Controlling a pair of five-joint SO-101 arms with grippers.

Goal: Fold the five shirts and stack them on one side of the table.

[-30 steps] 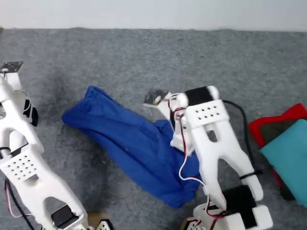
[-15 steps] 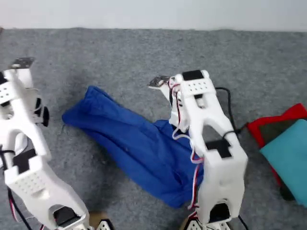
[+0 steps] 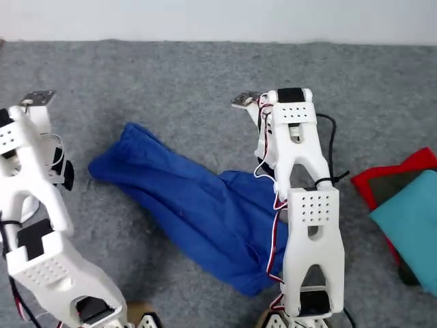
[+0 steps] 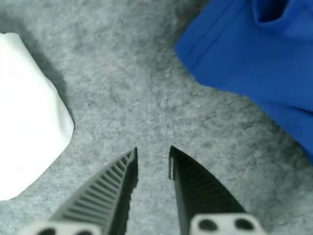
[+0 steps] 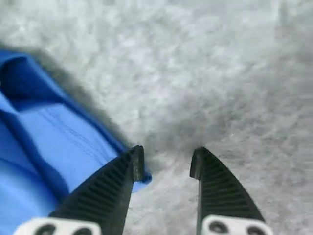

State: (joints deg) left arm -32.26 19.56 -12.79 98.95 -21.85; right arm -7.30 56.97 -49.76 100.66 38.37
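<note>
1. Find blue shirt (image 3: 198,212) crumpled and unfolded, mid-table on grey table (image 3: 171,75). Near end bunched just beside base of rt arm (image 3: 311,205).
2. Note at near-rt table edge: teal shirt (image 3: 410,219) folded on red shirt (image 3: 382,179), well apart from blue one. Prob. the stack side.
3. Judge step in hand as grabbing two hem pts to spread shirt flat before 1st fold. No fold made on it yet.
4. Read rt gripper (image 5: 167,156) as part open and empty, hung over shirt's edge corner, one finger above cloth, other above bare table. Can't tell if touching.
5. To do well: drop straight down so corner sits betw. fingers, then pinch hem only. Avoid scooping bunched layers underneath.
6. Read lt gripper (image 4: 152,156) as parted by a narrow gap, empty, over bare table just beside shirt's left end. Shd open wider and shift onto hem before closing.
7. Lift both ends together and pull apart along the length. Uneven lift likely to twist cloth.
8. Long axis: diagonal, from near end by rt arm's base out to far end on robot's left, near lt arm (image 3: 34,225). Narrower at far end. Collar end vs. hem end: can't tell.
</note>
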